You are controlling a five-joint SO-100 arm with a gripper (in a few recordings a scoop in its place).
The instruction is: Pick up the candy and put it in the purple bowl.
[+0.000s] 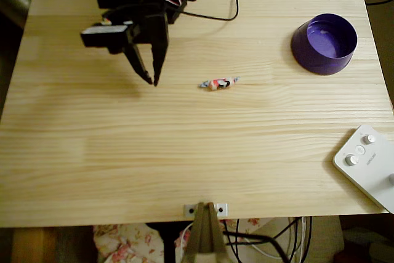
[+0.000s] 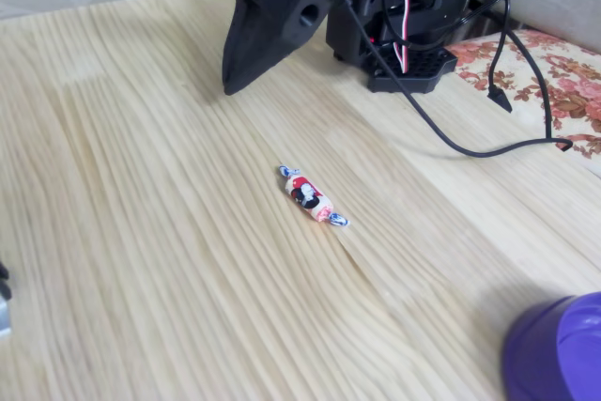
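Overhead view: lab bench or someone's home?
Likely a home setup, not a lab: a pine table, floral fabric beside it, loose cables, a household purple bowl and a candy.

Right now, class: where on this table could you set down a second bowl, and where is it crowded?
In the overhead view, the broad strip of table below the candy lies bare, from the left edge to the white box. The stretch between candy and purple bowl is bare too. Crowded: the top left, with the gripper and cables.
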